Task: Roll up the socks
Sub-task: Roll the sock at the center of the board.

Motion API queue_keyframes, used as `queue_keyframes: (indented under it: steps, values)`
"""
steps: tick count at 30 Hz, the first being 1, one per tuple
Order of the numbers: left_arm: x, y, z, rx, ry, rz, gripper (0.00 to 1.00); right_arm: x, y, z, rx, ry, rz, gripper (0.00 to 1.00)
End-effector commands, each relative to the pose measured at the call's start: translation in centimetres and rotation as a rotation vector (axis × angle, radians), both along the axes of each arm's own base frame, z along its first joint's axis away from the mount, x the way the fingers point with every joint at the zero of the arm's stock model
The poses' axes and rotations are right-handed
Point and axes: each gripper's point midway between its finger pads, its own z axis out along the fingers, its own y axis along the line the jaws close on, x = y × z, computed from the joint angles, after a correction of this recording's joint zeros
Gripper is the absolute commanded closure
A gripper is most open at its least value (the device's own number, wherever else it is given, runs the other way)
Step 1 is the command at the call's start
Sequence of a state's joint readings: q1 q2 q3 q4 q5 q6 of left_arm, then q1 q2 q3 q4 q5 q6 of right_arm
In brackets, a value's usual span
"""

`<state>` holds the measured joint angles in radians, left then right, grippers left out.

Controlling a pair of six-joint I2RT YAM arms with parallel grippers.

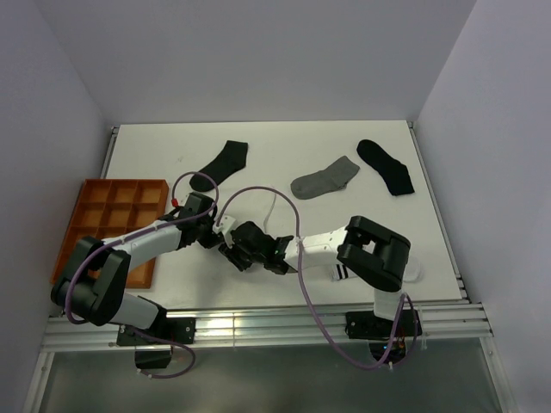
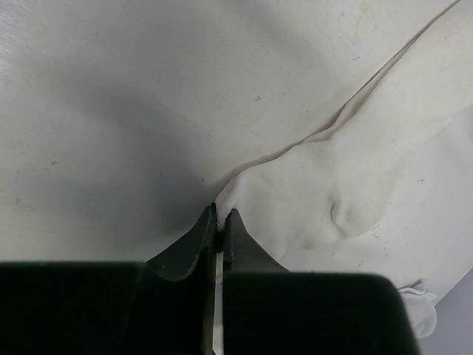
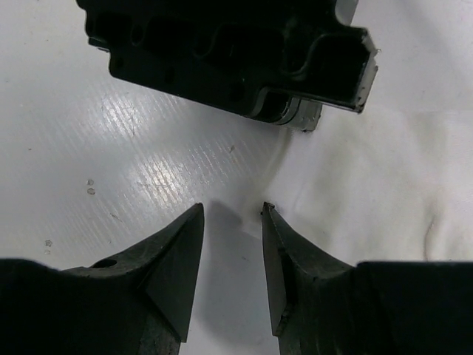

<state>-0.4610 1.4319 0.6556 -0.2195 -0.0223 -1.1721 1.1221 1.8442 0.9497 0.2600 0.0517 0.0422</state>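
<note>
The left gripper is pinching its two fingers tight on a raised fold at the edge of the white sock, and a thin sliver of cloth is showing between the tips. The right gripper is hanging with its jaws parted and nothing between them, just above the bare table at the border of the same sock. Both are working just to the right of the orange tray, close together.

The cloth is puckering and creasing away from the pinch, so this sock looks light, limp and thin. It will probably sag and unroll unless it is kept under tension. A hold on a doubled edge or on the cuff looks safer than one on a single layer, which could slip out. The table surface looks smooth, so the sock may slide rather than roll.

Farther right of the tray, a striped sock is lying partly under the right arm. A grey sock and two black socks are lying flat beyond the tray's far side.
</note>
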Motion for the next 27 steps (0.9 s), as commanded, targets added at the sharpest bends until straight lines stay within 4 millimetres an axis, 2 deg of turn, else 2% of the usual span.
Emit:
queue_keyframes:
  steps: [1, 4, 6, 13, 18, 27]
  values:
    - [0.6, -0.7, 1.0, -0.024, -0.006, 0.000, 1.00, 0.8, 1.1, 0.4, 0.020, -0.009, -0.021, 0.55]
    - [0.6, -0.7, 0.9, -0.020, 0.001, 0.000, 1.00, 1.6, 0.3, -0.5, -0.012, -0.033, -0.076, 0.56]
    - [0.6, -0.7, 0.9, -0.018, 0.002, -0.002, 1.00, 1.9, -0.1, -0.4, -0.011, -0.047, -0.097, 0.56]
    - [0.3, -0.6, 0.6, -0.014, 0.007, -0.003, 1.00, 2.4, -0.2, 2.7, 0.038, -0.083, -0.122, 0.55]
    - [0.0, -0.4, 0.6, -0.006, 0.013, -0.011, 1.00, 2.6, -0.4, 3.2, 0.040, -0.099, -0.131, 0.55]
    - [0.1, -0.3, 0.5, 0.005, 0.021, -0.009, 1.00, 2.1, 0.1, 0.9, -0.002, -0.071, -0.098, 0.56]
